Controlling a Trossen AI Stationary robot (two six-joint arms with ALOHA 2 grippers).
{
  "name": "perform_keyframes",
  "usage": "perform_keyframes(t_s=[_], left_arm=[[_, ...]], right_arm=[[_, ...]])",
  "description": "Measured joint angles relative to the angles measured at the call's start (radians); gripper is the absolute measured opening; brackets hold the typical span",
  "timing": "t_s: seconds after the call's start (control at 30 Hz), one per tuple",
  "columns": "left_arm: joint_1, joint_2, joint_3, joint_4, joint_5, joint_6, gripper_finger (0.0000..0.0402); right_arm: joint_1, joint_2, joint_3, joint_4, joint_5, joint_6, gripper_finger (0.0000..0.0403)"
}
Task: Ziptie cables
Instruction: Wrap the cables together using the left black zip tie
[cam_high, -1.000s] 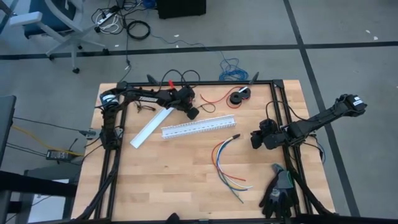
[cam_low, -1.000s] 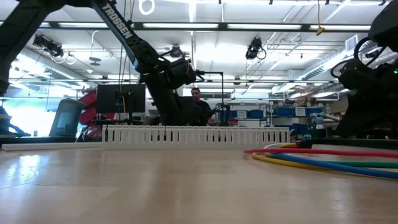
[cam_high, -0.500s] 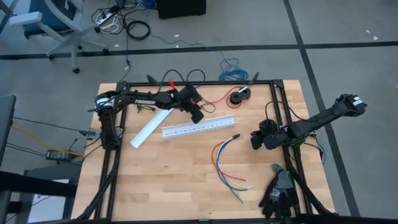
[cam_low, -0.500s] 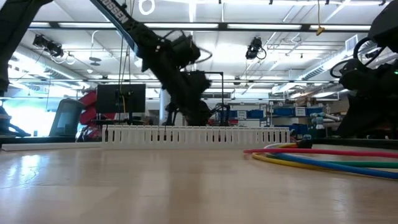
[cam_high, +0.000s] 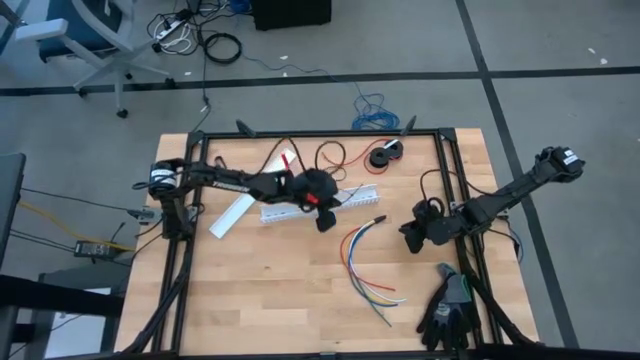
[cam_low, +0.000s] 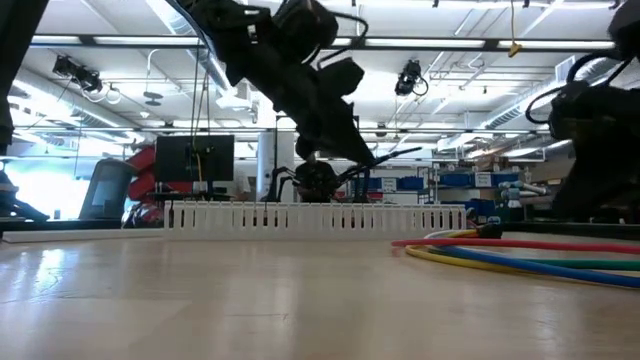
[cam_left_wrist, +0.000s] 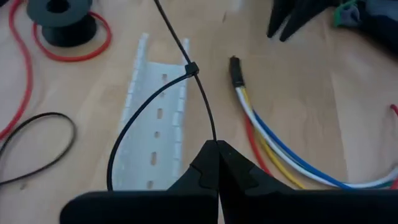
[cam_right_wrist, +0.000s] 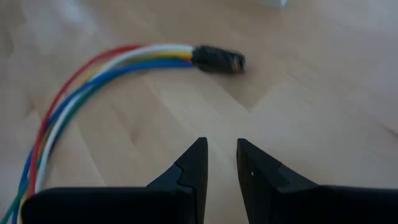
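Left claw (cam_left_wrist: 217, 147) carried looped zip tie (cam_left_wrist: 155, 99) toward cables (cam_high: 362, 262) — fanned, unbound.

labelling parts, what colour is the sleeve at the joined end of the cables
Black. The sleeve shows best in the right wrist view, capping the cables.

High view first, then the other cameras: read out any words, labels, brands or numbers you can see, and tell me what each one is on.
White lettering along the left arm, high view: too small to read.
Low view and both wrist views: no text that can be read.
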Motion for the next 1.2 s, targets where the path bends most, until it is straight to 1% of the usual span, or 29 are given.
perform_keyframes(t_s=[0.1,0.27,0.4,0.5,0.57,0.63,0.73,0.87,0.93,1.0,1.07,1.2], left_arm=[[-0.058,0.0,-0.015,0.009,-0.061,-0.027,0.0],[-0.132,0.0,-0.075,0.074,-0.139,-0.099,0.0],[-0.173,0.0,-0.132,0.177,-0.165,-0.134,0.0],[-0.19,-0.001,-0.17,0.272,-0.166,-0.158,0.0],[-0.196,-0.001,-0.194,0.316,-0.167,-0.172,0.0],[-0.196,-0.001,-0.211,0.355,-0.168,-0.184,0.0],[-0.197,-0.001,-0.218,0.383,-0.168,-0.19,0.0],[-0.197,-0.001,-0.219,0.391,-0.168,-0.193,0.0],[-0.197,-0.001,-0.219,0.398,-0.168,-0.203,0.0],[-0.197,0.005,-0.219,0.398,-0.168,-0.203,0.0],[-0.197,0.011,-0.219,0.385,-0.168,-0.204,0.0],[-0.197,0.028,-0.22,0.377,-0.167,-0.205,0.0]], right_arm=[[0.073,0.011,0.0,0.013,0.079,0.049,0.0073],[0.19,0.058,0.0,0.011,0.145,0.158,0.0073],[0.269,0.128,0.0,0.016,0.207,0.264,0.0073],[0.293,0.192,0.0,0.04,0.298,0.32,0.0073],[0.287,0.236,0.0,0.064,0.35,0.345,0.0073],[0.268,0.274,0.0,0.091,0.366,0.346,0.0073],[0.232,0.32,0.0,0.123,0.365,0.364,0.0073],[0.169,0.365,0.0,0.16,0.363,0.45,0.0075],[0.137,0.382,0.0,0.188,0.345,0.515,0.008],[0.105,0.399,0.0,0.238,0.316,0.545,0.0086],[0.08,0.416,0.0,0.299,0.29,0.524,0.0092],[0.039,0.455,0.0,0.46,0.283,0.444,0.0104]])
